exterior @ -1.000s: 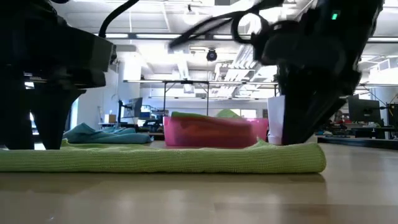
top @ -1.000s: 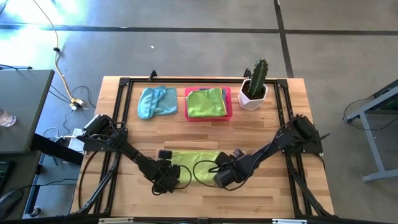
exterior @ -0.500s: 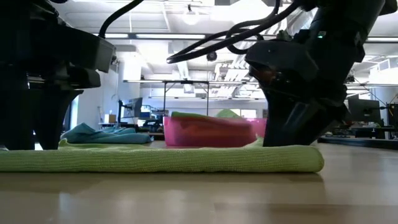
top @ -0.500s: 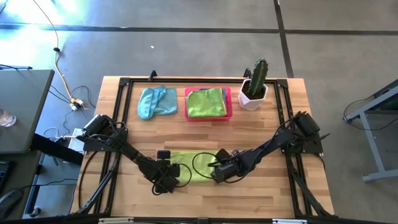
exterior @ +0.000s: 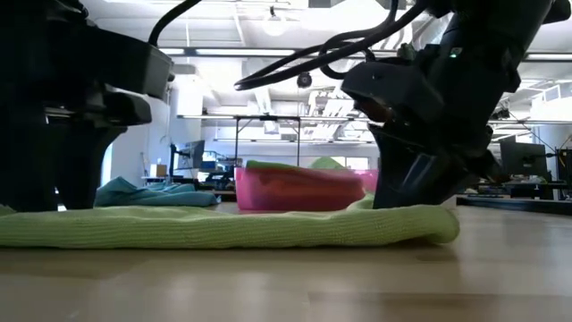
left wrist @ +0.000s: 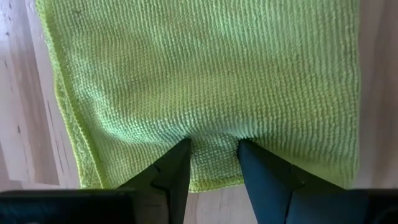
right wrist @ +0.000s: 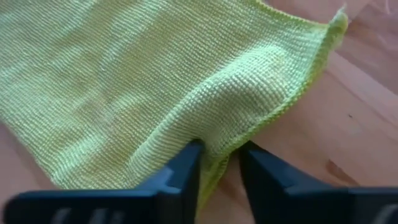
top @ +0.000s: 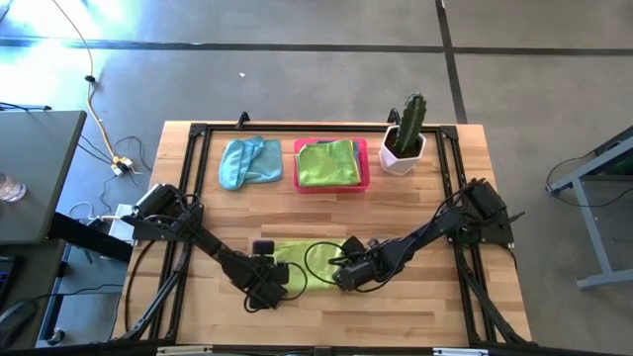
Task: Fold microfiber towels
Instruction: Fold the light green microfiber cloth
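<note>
Over the last second the right gripper (top: 339,274) has slid inward along the front of the table toward the left arm, coming down onto its end of the lime green towel (top: 302,265), and is only now closing on it. In the right wrist view its fingers are closing on a raised ridge of that towel's edge. The left gripper (top: 269,287) has not shifted; its fingers (left wrist: 168,174) stand a little apart, nipping the opposite hem against the wooden table (top: 415,307).

By my reading, the fold on this towel is not yet begun: the cloth lies flat on the table, with a gripper down at each end. A folded green towel (top: 327,163) already lies in the pink tray (top: 362,165), and a light blue towel (top: 247,161) waits crumpled beside the tray, apparently unfolded. A blue-grey towel also shows in the tray, beneath the green one.

The held towel is soft, ribbed microfiber with a stitched border, limp enough to buckle into a hump where pinched. The tray looks rigid and rectangular. A potted cactus (top: 406,133) stands in a white pot just beside the tray.
</note>
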Robot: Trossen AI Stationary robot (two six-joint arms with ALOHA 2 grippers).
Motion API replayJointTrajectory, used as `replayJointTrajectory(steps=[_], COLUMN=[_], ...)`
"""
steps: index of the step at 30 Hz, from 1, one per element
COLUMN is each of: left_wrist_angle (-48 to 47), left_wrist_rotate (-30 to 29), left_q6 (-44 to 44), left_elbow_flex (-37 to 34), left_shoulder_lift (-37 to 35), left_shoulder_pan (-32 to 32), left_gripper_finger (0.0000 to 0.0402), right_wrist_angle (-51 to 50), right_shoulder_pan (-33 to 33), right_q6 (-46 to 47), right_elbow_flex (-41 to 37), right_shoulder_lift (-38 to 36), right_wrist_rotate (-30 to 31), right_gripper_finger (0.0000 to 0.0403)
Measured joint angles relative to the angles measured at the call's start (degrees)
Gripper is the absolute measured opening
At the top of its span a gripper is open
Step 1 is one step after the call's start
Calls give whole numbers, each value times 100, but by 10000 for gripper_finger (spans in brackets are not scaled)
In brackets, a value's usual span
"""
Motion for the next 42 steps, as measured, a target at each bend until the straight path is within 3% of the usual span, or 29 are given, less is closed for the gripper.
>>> replayJointTrajectory(steps=[5, 15, 21, 26, 32, 35, 38, 42], left_wrist_angle=[-19, -414, -980, -1231, -1303, -1311, -1316, -1339], left_wrist_rotate=[-33, -777, -817, -824, -830, -829, -916, -1155], left_q6=[2, 198, -136, -253, -288, -293, -280, -236], left_elbow_flex=[4, -26, -15, -13, -7, -2, 0, 4], left_shoulder_lift=[2, -211, -415, -434, -437, -439, -442, -448], left_shoulder_pan=[0, 22, 1, -4, -1, -15, -18, -29], left_gripper_finger=[131, 131, 131, 131, 131, 131, 131, 131], right_wrist_angle=[-44, -791, -1799, -2850, -4053, -4827, -5356, -5186], right_shoulder_pan=[-2, -14, -7, -37, -121, -133, -131, -131], right_q6=[-152, -395, -496, -373, -208, -146, -27, 158], right_elbow_flex=[4, 45, -9, -19, -5, 162, 446, 911], right_shoulder_lift=[4, -35, -372, -788, -998, -995, -997, -1003], right_wrist_rotate=[69, -274, -579, -1134, -2394, -2749, -2805, -2565], right_gripper_finger=[9, 2, 1, 0, 0, 0, 0, 0])
